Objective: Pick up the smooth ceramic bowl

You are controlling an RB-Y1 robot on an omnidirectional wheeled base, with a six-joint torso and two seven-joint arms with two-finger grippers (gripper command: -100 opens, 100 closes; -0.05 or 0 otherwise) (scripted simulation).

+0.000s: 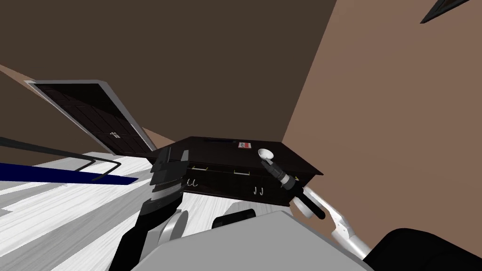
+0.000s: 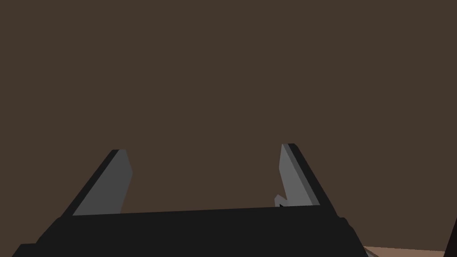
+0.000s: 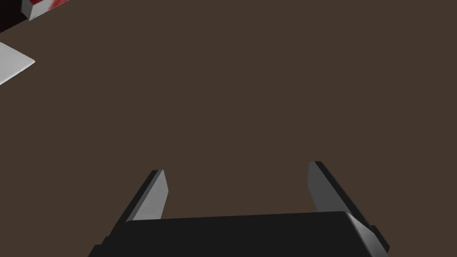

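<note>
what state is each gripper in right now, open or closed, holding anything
Left gripper: open, holding nothing.
Right gripper: open, holding nothing.

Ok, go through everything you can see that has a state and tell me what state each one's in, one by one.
left claw: open, nothing between its fingers.
right claw: open, nothing between its fingers.
dark cabinet: its drawers look shut.
white bowl: upright on the cabinet top, not gripped.
red and white box: lying flat on the cabinet top.
</note>
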